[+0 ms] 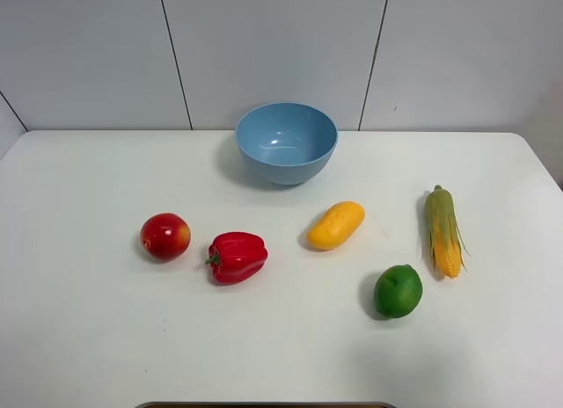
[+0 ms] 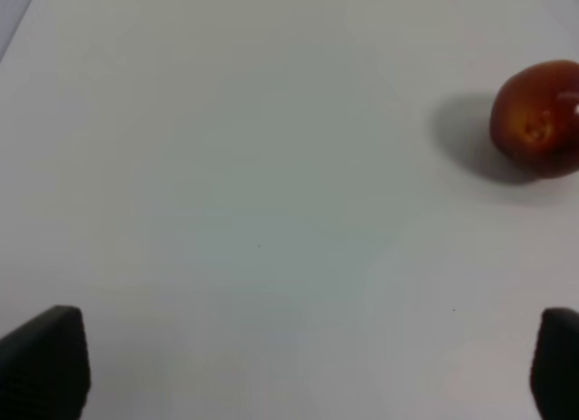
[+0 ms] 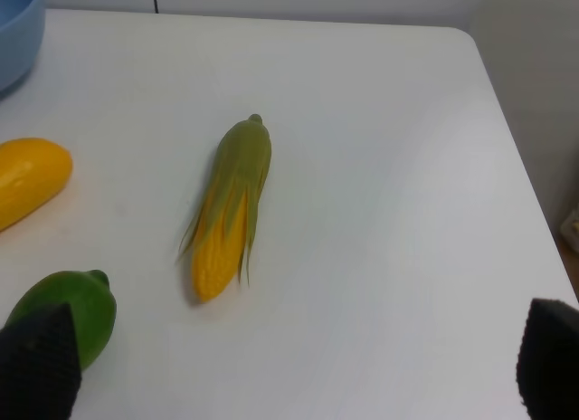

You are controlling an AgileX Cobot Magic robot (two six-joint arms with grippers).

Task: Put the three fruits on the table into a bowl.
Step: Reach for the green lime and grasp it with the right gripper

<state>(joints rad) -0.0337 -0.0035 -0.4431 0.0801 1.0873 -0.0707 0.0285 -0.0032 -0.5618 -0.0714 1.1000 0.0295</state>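
Note:
The light-blue bowl [image 1: 286, 142] stands empty at the back middle of the white table [image 1: 88, 338]. A red apple [image 1: 165, 236] lies at the left, a yellow-orange mango [image 1: 335, 225] right of centre, and a green lime [image 1: 398, 291] nearer the front right. No arm shows in the exterior high view. My left gripper [image 2: 289, 366] is open over bare table, with the apple [image 2: 536, 119] well off to one side. My right gripper [image 3: 289, 366] is open too; one fingertip [image 3: 38, 366] partly covers the lime [image 3: 72, 311], and the mango [image 3: 27, 180] and the bowl's rim [image 3: 18, 40] show at the frame edge.
A glossy red bell pepper [image 1: 237, 257] lies just right of the apple. A corn cob in green husk [image 1: 443, 230] lies at the right, also central in the right wrist view as the corn cob [image 3: 228, 207]. The table's right edge [image 3: 516, 157] runs close beyond it.

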